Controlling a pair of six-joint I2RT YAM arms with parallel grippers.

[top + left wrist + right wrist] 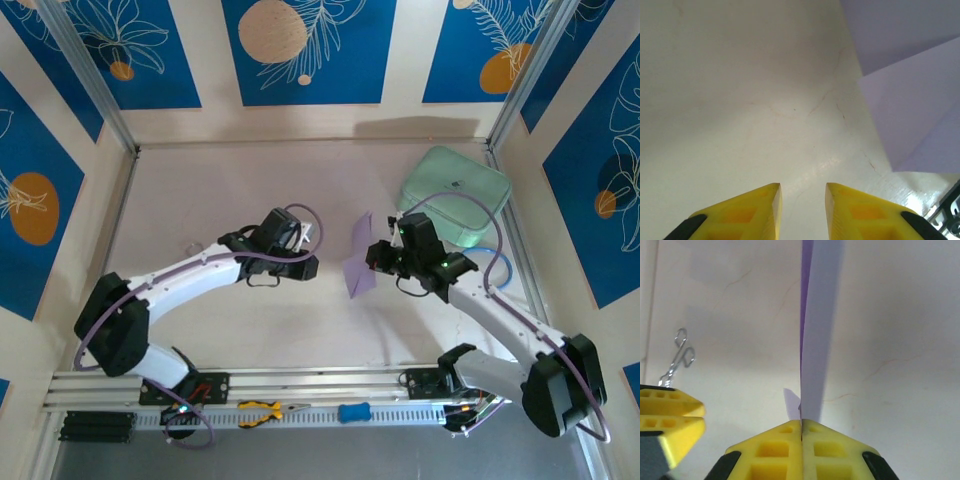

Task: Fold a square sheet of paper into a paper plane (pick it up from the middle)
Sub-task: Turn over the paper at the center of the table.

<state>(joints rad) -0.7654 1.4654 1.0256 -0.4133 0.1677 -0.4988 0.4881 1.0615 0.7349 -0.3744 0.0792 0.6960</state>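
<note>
You can see the purple paper [360, 262] held up on its edge between the two arms, over the tabletop [200, 200]. The right jaws are squeezed tight on one edge of it, so that bit is hidden. The left jaws stand a little apart, near the paper. The right wrist view cuts off the far end of the paper. A small mark on the green case [455, 190] is too tiny to read.
</note>
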